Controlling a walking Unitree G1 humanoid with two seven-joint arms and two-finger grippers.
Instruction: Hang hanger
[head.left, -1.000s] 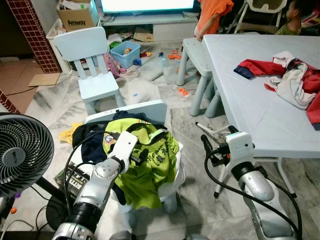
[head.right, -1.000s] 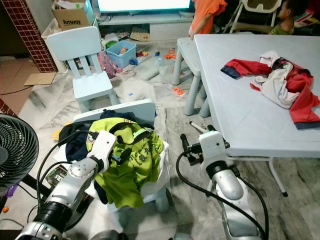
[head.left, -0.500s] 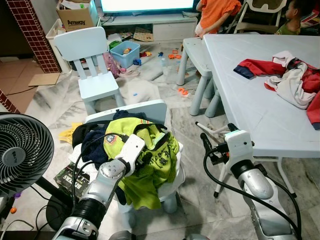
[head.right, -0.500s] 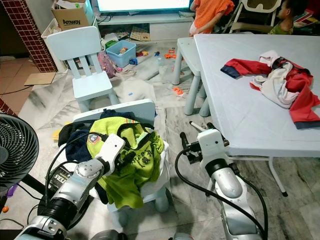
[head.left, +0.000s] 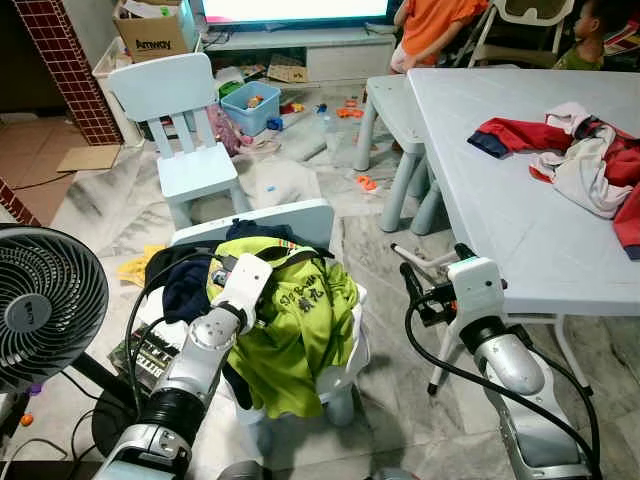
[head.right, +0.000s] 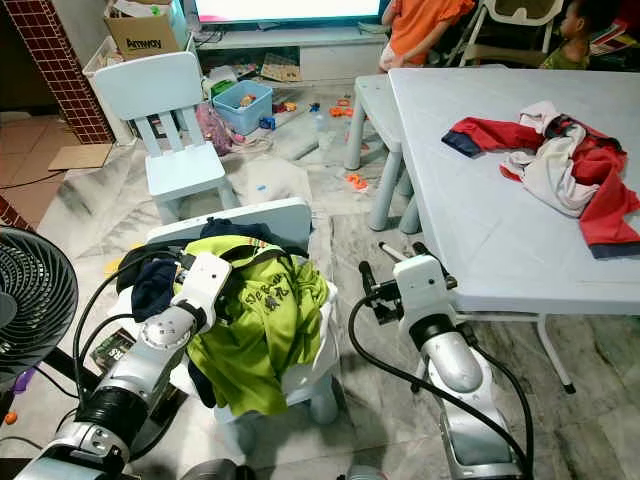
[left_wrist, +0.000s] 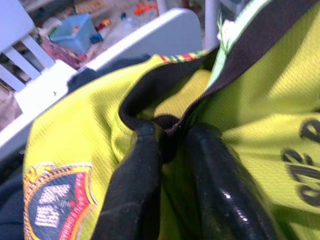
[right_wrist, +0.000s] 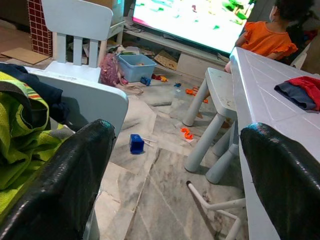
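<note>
Shirt (head.left: 290, 320) in lime green lies heaped on a small chair (head.left: 300, 222), its dark collar pinched between the nearly closed fingers (left_wrist: 135, 190) of the left gripper (left_wrist: 167, 145). The right gripper (right_wrist: 175, 185) hangs wide open beside the table (head.left: 520, 230), holding nothing.

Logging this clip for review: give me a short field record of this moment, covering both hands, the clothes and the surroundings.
left hand: shut on the collar of the green shirt
right hand: open, held free beside the table
shirt location: on the clothes pile on the near chair
table: red and white clothes
floor: fan, far chair, toys
</note>
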